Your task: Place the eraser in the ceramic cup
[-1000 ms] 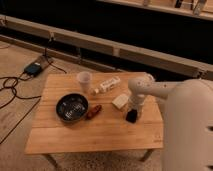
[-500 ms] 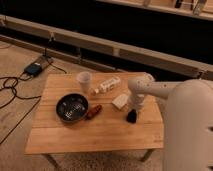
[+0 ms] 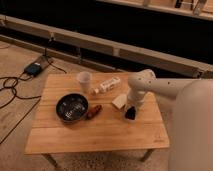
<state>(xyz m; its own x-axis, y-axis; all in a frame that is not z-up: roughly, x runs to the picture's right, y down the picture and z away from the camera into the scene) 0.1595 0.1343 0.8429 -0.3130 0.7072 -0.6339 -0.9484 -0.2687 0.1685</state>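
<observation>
Wooden table [image 3: 100, 135] carries everything. From the right, the white arm [image 3: 165, 87] bends down over its right half. Left of centre sits a dark round bowl [image 3: 72, 106], with a small reddish-brown thing [image 3: 94, 111] just beside its right rim. Near the back edge the whitish cup [image 3: 84, 80] stands upright, and a white bottle [image 3: 106, 86] lies on its side to its right. A cream block [image 3: 119, 101] lies beside the gripper [image 3: 131, 109], whose 2 fingers pinch the black eraser [image 3: 131, 115] low at the table, well apart from the cup.
</observation>
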